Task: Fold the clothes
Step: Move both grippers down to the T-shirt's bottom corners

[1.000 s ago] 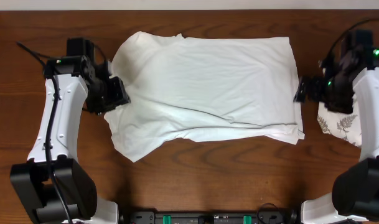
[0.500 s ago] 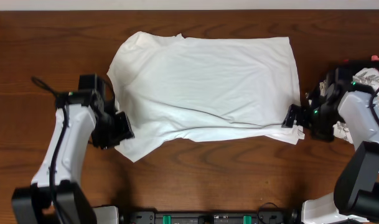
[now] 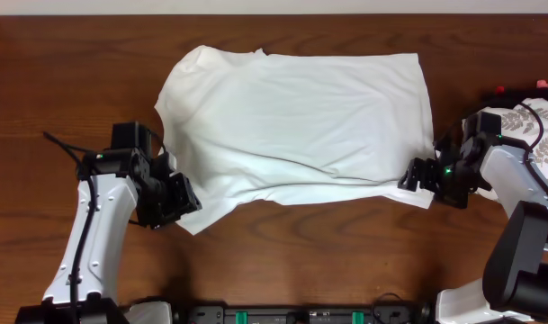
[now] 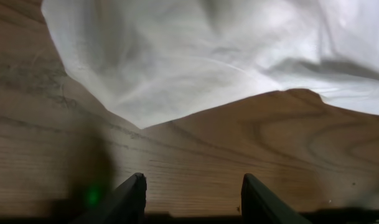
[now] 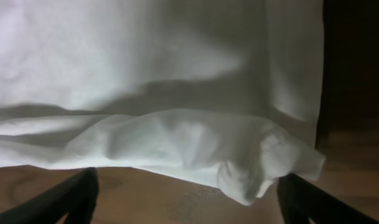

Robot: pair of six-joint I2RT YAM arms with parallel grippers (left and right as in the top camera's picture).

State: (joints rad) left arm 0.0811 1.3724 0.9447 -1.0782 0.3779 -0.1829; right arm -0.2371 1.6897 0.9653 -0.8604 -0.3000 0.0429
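Observation:
The clothes are one white T-shirt [image 3: 296,126], spread flat on the wooden table with wrinkles along its near hem. My left gripper [image 3: 188,205] is at the shirt's near left corner. In the left wrist view my left gripper [image 4: 192,199] is open over bare wood, and the shirt's pointed corner [image 4: 139,121] lies just ahead, untouched. My right gripper [image 3: 410,177] is at the near right corner. In the right wrist view my right gripper [image 5: 186,199] stands wide open, and the bunched hem corner [image 5: 257,177] hangs between its fingers, close to the right fingertip [image 5: 304,199].
A white cloth with a fern print [image 3: 533,126] lies at the table's right edge, behind the right arm, with a small red thing [image 3: 500,91] beside it. A black bar [image 3: 300,316] runs along the front edge. Bare wood [image 3: 309,252] lies in front of the shirt.
Both arms moved toward the table's front along the shirt's side edges. The left went from the sleeve to the near left corner, the right from midway down the side edge to the near right corner.

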